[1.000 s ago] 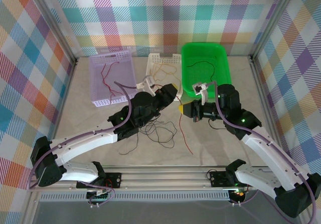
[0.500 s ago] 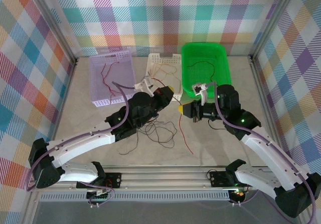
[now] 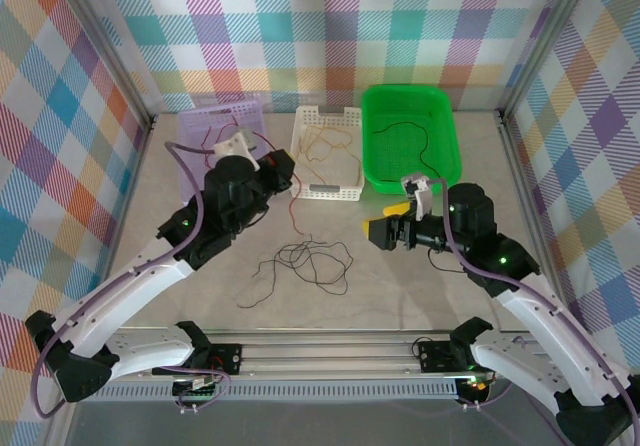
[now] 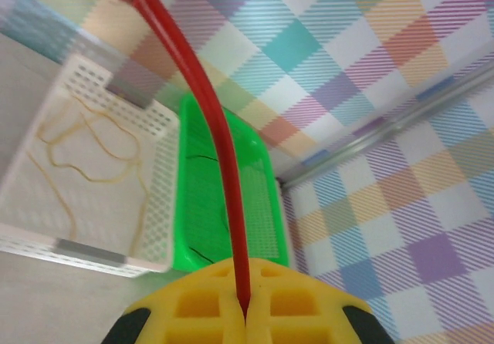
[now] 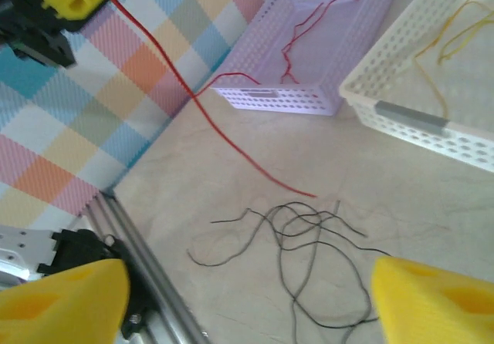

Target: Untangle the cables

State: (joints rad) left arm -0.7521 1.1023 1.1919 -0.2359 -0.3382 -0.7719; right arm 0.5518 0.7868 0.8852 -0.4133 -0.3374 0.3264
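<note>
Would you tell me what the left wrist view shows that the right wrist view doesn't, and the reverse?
Left wrist's extra: the green plastic basket. Right wrist's extras: the lilac perforated basket holding red wires, the loose tangle of thin black wires on the table, and the open right gripper. Shared: the white perforated basket with its thin yellow wire, and the long red wire pinched in the shut left gripper.

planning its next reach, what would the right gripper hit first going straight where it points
Most likely the black cables loose on the table, lying ahead between the fingers of the open right gripper. The red cable ends just past them. Depth is unclear.
</note>
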